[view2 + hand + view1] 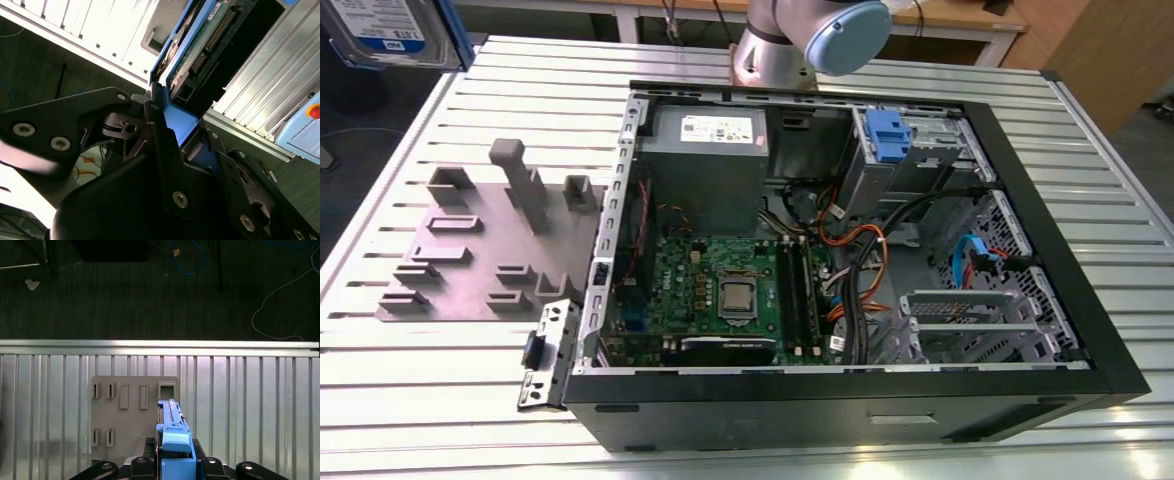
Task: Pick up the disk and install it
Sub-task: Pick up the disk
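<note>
The disk [384, 32] hangs high at the exterior view's far left, beyond the table's corner, its white-and-blue label facing the camera. In the first wrist view the disk [172, 432] stands edge-on over the grey holder plate [132, 425], with a blue rail on its near end. The second wrist view shows the disk's green circuit-board side [200, 47] and its blue rail [181, 122]. My gripper [176, 467] is shut on the disk, its black fingers [160, 145] pressing on the blue rails from both sides.
An open computer case [1014, 200] lies on the slatted metal table [400, 420], with motherboard, cables and a drive cage [974, 320] inside. A blue clip [887, 135] sits in the upper bay. The grey holder plate [480, 250] lies beside the case. The arm's base [781, 50] stands behind.
</note>
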You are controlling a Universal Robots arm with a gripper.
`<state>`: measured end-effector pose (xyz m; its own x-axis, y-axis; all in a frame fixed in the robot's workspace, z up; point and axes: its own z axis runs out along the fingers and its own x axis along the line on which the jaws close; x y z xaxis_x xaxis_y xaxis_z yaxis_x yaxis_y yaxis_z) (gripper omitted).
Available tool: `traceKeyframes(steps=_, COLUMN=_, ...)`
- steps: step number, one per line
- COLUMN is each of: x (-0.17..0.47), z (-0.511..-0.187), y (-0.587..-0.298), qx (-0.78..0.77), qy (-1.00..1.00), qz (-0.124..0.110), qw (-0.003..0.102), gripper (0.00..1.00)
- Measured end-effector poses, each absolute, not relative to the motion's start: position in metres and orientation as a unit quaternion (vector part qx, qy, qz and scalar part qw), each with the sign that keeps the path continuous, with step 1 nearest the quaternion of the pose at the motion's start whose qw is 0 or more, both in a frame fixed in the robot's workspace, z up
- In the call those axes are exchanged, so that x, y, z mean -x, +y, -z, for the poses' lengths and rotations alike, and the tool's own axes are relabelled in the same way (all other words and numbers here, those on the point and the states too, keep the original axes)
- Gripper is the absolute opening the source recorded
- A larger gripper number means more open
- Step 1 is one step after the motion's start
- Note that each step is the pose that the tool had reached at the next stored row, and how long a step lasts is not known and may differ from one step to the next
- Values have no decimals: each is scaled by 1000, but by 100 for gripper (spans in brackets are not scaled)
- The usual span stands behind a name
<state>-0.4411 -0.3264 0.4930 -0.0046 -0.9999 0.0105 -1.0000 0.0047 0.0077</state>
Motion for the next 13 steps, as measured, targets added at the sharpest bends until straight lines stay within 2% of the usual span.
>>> traceKeyframes(steps=13, x=441, z=-500, y=-326, qx=-705, qy=-709, qz=-1, qw=6, gripper=36)
